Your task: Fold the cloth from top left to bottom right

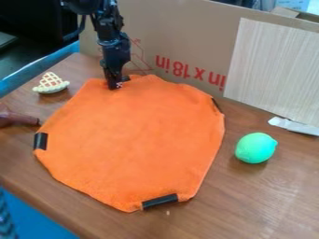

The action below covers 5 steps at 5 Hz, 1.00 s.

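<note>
A black gripper (116,86) hangs at the orange cloth (131,140), between 11 and 12 o'clock; whether it grips fabric cannot be told. The cloth lies spread on the worktop (268,200). A shallow pinch could slip mid-fold; the black strip (40,141) at 9 o'clock, if stuck down, could snag it.

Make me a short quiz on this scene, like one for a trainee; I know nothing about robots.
1. Multiple choice: at which edge of the orange cloth is the gripper? a) bottom b) top c) right
2. True or false: the cloth is folded in half.
3. Fill in: in the picture, the green toy fruit lies to the ____ of the cloth.

Key: 1. b; 2. false, it lies spread out; 3. right
</note>
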Motion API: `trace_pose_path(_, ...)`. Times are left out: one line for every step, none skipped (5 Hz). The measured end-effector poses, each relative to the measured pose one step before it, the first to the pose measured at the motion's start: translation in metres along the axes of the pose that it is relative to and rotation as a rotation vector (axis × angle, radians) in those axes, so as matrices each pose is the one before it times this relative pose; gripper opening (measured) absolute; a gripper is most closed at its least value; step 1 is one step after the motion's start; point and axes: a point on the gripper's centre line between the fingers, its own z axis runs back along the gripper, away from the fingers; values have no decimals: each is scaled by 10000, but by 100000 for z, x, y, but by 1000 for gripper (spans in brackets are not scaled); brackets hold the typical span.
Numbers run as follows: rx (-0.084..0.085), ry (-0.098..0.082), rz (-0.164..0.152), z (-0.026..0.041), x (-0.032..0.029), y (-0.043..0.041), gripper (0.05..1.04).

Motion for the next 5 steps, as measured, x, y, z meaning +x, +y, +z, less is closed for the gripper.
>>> trace_pose_path(-413, -196, -75, 844, -588, -851, 79)
trace_pose_path(182, -591, -271, 3128, -94, -1712, 65)
trace_pose_path(509, -512, -708, 2861, -96, -3354, 64)
trace_pose_path(463, -16, -706, 697, 436, -3652, 64)
trace_pose_path(457, 801, -336, -1550, -251, -4254, 64)
